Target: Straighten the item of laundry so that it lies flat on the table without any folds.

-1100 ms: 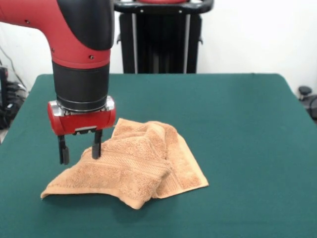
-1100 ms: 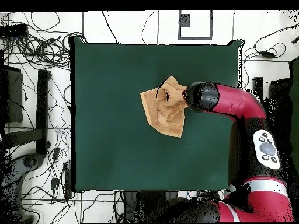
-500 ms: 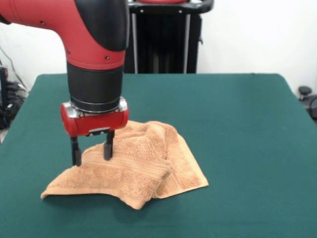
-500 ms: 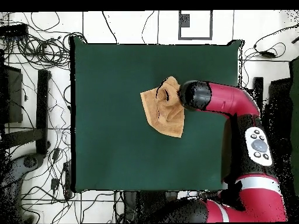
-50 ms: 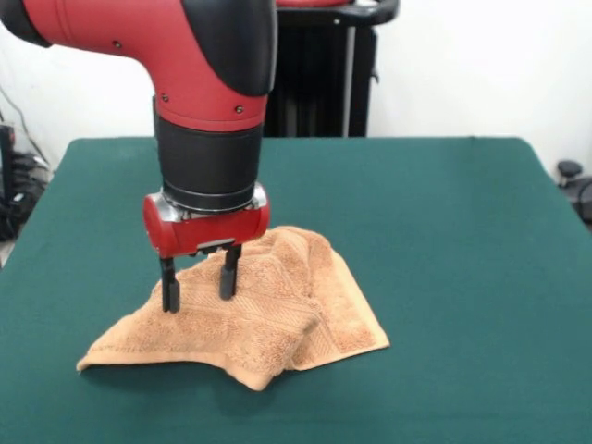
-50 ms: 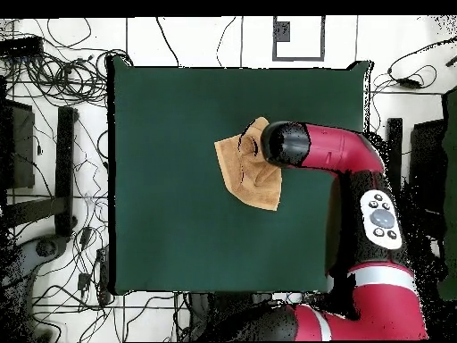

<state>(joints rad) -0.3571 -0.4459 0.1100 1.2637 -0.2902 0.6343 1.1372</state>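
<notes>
The front camera stood low and close at one side of the worktop [image 5: 444, 231], facing across it toward a white wall, with the near edge cut off. The overhead camera looked straight down from much farther, taking in the whole worktop [image 6: 178, 232] and surrounding floor. Both views shared the green surface, the towel [image 5: 250, 314] [image 6: 241, 170] and the arm [image 5: 185, 55] [image 6: 330, 152].

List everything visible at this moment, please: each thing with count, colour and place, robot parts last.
towel: one, orange-tan, crumpled and folded over itself near the table's middle.
table: one, dark green top, far wider than the towel.
cables: many, black, on the white floor beside the table in the overhead view.
black stand: one, behind the table's far edge.
arm: one, red and black, reaching over the towel.
end effector: one, red body with black fingers, open, tips at the towel's raised part.
</notes>
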